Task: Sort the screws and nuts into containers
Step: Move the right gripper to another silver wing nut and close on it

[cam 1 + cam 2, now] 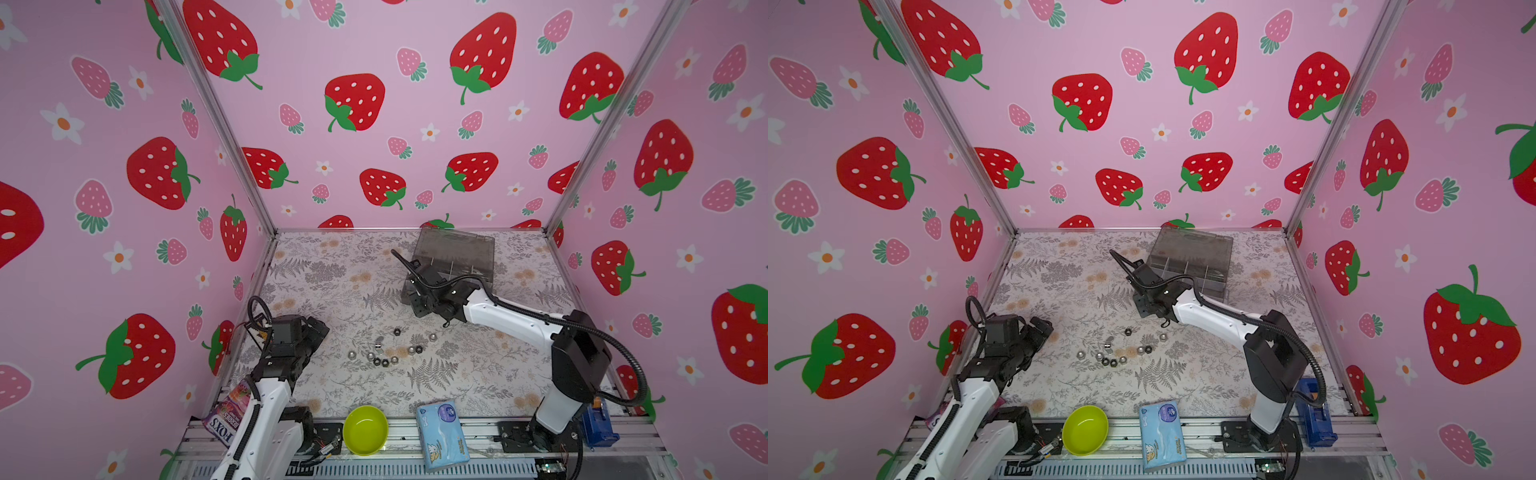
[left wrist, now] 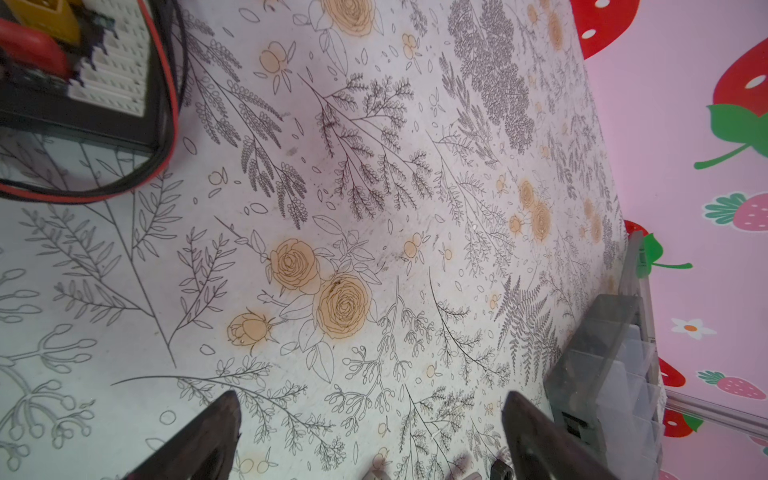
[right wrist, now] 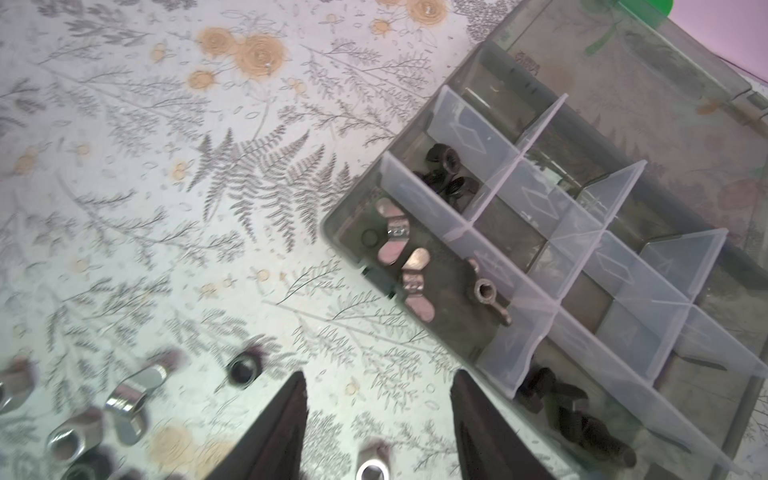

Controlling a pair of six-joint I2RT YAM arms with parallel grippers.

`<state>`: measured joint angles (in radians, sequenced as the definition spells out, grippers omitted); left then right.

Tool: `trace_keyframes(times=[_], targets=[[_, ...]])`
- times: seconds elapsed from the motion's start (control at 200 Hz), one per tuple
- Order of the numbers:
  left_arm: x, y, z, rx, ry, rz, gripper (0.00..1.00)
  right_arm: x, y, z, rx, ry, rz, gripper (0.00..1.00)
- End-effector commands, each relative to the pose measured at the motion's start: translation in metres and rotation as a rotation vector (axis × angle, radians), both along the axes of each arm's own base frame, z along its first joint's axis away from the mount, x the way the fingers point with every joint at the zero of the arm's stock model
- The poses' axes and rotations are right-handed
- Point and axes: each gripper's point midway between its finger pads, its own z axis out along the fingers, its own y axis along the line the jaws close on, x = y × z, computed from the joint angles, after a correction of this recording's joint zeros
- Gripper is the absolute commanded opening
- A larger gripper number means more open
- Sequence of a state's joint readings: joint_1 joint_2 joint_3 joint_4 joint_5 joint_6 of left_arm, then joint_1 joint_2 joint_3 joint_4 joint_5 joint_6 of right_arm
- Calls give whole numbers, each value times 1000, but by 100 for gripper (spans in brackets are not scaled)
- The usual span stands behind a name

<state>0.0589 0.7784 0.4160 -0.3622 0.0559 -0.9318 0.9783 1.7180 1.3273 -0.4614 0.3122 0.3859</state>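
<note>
The smoky-grey organizer box stands at the back right with its lid up. In the right wrist view its containers hold silver wing nuts, black nuts and black screws. Several loose screws and nuts lie mid-table. My right gripper hovers by the box's near left corner, open, nothing between its fingers; a black nut and a silver nut lie below. My left gripper stands wide open and empty at the left.
A lime-green bowl, a blue tissue pack and a candy bag lie along the front rail. A blue device sits by the right arm's base. A breadboard with cables lies at the left wall.
</note>
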Motion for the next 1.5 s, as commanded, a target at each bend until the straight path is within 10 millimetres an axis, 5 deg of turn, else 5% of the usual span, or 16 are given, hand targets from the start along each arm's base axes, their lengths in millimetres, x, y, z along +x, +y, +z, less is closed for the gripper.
trace_keyframes(times=[0.0,0.29,0.505,0.941,1.491], targets=[[3,-2,2,-14,-11,0,99,-29,-4,-12,-25,53,-22,59],[0,-1,-4,-18,0,9,99,-90,66,-44,67,215,127,60],[1,-1,-4,-17,1,9,99,-113,106,-69,132,321,216,60],[2,-2,-4,-22,-4,4,99,-113,106,-103,99,360,179,57],[1,-2,-6,-23,4,4,99,-102,131,-115,96,337,210,52]])
